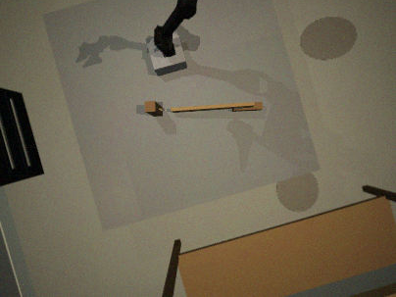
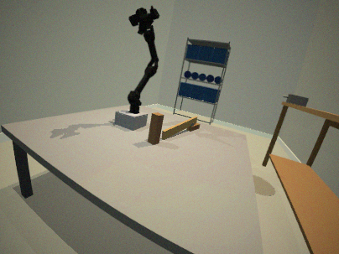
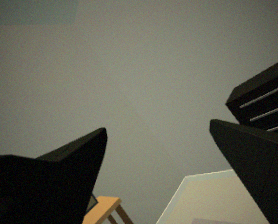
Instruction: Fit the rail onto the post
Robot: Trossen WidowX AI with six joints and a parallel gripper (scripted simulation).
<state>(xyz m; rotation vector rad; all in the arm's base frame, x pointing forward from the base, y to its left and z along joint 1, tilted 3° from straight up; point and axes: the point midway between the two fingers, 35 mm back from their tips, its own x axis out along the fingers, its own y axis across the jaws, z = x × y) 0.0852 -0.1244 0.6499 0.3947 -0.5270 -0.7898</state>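
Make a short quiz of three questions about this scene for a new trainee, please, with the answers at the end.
1. True or false: the long light wooden bed rail already sits level on the short brown wooden post.
2. Multiple choice: where is the black gripper? A) clamped on the rail; B) raised high above the grey base block, fingers wide apart; C) resting on the table.
3. Fill in: the rail's far end rests on the low wooden ____ block.

Key:
1. False; its near end lies on the table, apart from the post.
2. B.
3. Footboard.
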